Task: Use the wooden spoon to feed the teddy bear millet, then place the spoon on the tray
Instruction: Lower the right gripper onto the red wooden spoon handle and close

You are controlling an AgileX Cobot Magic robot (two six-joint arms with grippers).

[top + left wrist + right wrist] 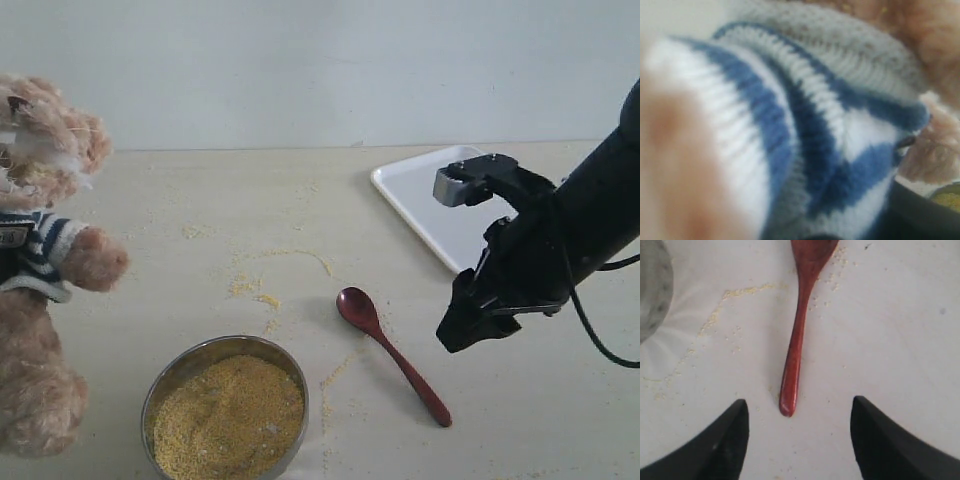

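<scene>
Right claw (468,325): we log it wide open, holding nothing, poised over the counter (560,420).
Wooden spoon (395,358): dark reddish-brown and glossy, with an oval bowl and a slim straight handle. It lies flat on the counter, handle end below the claw's black fingers (725,445), touching neither.
Millet (228,415): golden heap in a round steel bowl (178,364), with loose specks around the spoon.
Tray (420,200): white, beyond the claw, apart from the spoon.
Teddy bear (45,260): far left, striped shirt.
Left claw: it holds the teddy bear.
</scene>
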